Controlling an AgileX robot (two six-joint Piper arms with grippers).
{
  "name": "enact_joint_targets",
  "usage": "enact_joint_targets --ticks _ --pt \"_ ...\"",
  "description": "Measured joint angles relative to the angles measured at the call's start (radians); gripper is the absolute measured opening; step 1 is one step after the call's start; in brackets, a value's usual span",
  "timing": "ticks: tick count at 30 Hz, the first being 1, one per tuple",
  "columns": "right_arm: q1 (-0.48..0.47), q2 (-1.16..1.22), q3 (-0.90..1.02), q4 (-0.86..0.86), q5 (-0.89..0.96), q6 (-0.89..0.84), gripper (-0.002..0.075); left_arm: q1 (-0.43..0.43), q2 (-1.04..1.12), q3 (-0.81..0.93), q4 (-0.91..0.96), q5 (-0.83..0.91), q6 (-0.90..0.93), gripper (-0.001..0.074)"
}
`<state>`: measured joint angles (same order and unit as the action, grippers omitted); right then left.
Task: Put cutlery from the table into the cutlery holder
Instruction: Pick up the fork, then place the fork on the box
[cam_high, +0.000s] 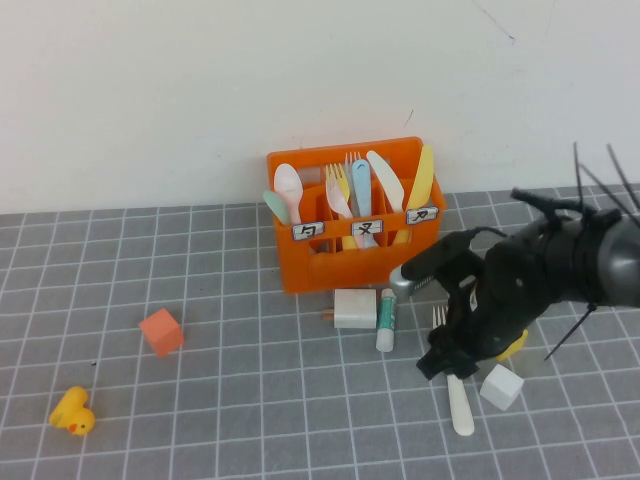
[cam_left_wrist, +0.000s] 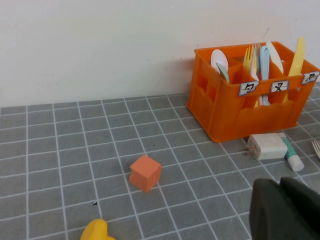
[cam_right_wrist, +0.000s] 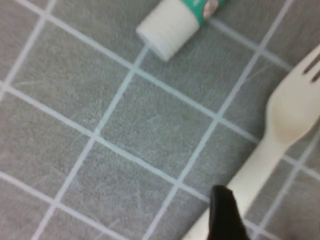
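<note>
The right end effector (cam_high: 452, 362) hangs low over the cream-white fork (cam_high: 455, 390), which lies flat on the grey counter (cam_high: 250, 400), near right of the orange cutlery holder (cam_high: 352, 250); its fingers are parted; the left end effector (cam_left_wrist: 285, 210) is clenched, empty, at the near left.

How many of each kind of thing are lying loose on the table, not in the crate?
Forks: 1
Tubes: 1
White blocks: 2
Orange cubes: 1
Toy ducks: 1
Total: 6
Right gripper hangs over the fork; left gripper sits on the left side, touching nothing. A yellow bit behind the right arm is uncounted.
</note>
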<state>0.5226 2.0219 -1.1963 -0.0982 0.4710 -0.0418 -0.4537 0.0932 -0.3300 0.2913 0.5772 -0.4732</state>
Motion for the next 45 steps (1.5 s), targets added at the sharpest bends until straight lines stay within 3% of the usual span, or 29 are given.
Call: enact_joint_targets --ticks 19,22,26,27,36,45 --pt "0.000 0.106 -0.012 0.012 -0.130 0.035 0.0377 0.000 0.000 0.000 0.000 0.000 0.004 0.0001" --pt "0.001 0.106 -0.012 0.022 -0.130 0.024 0.0304 0.000 0.000 0.000 0.000 0.000 0.004 0.0000" --pt "0.002 0.108 -0.012 0.028 -0.132 -0.025 0.0132 0.000 0.000 0.000 0.000 -0.001 0.004 0.0000" --pt "0.002 0.108 -0.012 0.028 -0.132 -0.033 0.0118 0.000 0.000 0.000 0.000 -0.001 0.004 0.0000" --pt "0.006 0.079 -0.010 0.026 -0.088 -0.069 0.0121 0.000 0.000 0.000 0.000 -0.004 0.004 0.0000" --pt "0.085 -0.214 -0.010 0.022 -0.193 -0.155 0.0121 0.000 0.000 0.000 0.000 -0.008 0.004 0.0000"
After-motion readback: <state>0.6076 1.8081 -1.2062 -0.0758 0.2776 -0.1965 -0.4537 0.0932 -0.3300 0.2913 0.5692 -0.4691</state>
